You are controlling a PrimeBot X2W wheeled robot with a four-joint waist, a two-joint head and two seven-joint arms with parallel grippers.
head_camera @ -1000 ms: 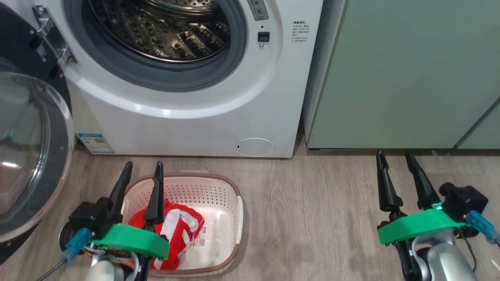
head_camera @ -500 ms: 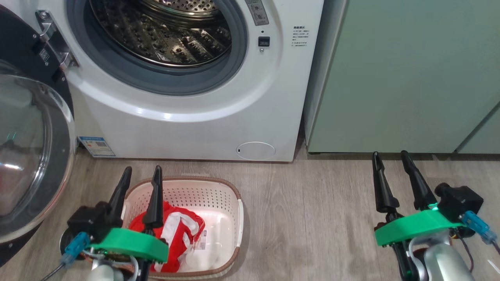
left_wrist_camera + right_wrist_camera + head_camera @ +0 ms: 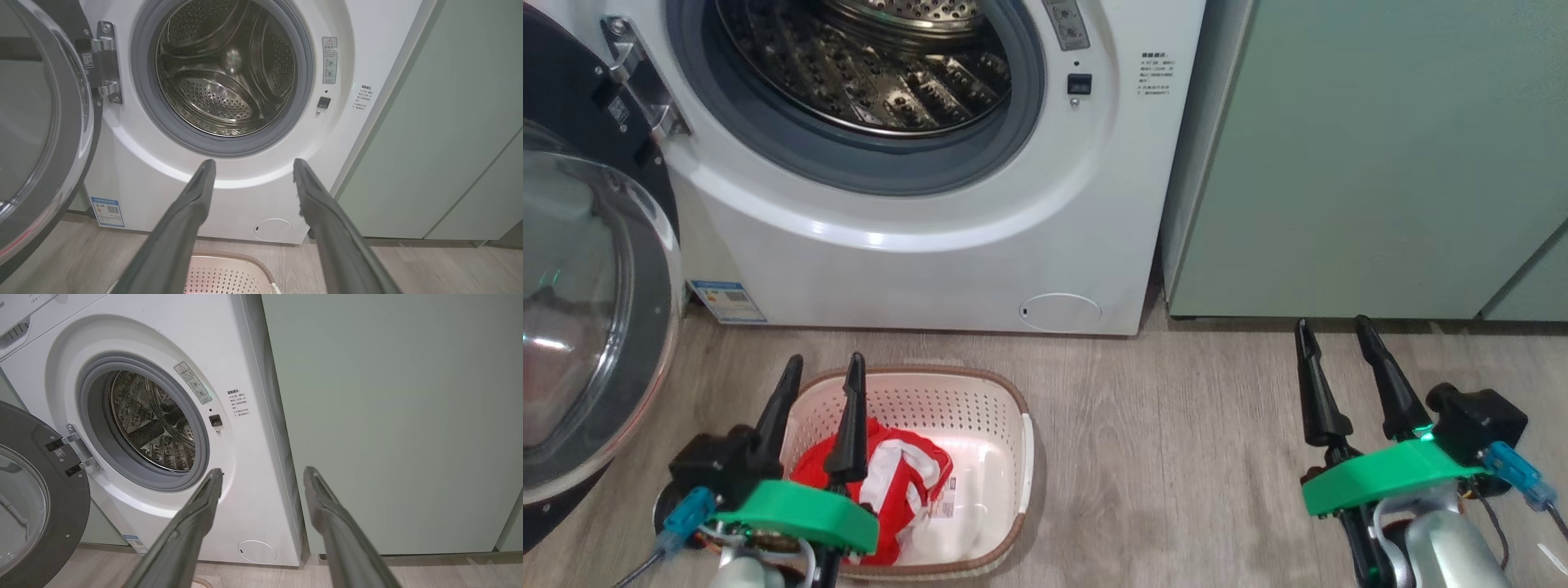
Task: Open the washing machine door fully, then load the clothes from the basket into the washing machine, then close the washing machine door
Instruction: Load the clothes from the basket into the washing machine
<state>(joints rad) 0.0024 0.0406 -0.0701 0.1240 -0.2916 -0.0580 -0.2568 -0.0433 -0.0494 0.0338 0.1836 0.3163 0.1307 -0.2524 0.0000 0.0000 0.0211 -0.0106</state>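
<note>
The left claw point(image 3: 825, 359) and right claw point(image 3: 1332, 322) gape empty. A shallow pinch on the clothes point(image 3: 915, 469) could snag the basket point(image 3: 947, 404) instead.

Bright, even light from above puts a glare streak on the washing machine point(image 3: 947, 253) front, pale reflections in the washing machine door point(image 3: 596, 310) glass and a soft shadow beside the basket point(image 3: 1023, 441), while wrist views bend lines at their edges.
</note>
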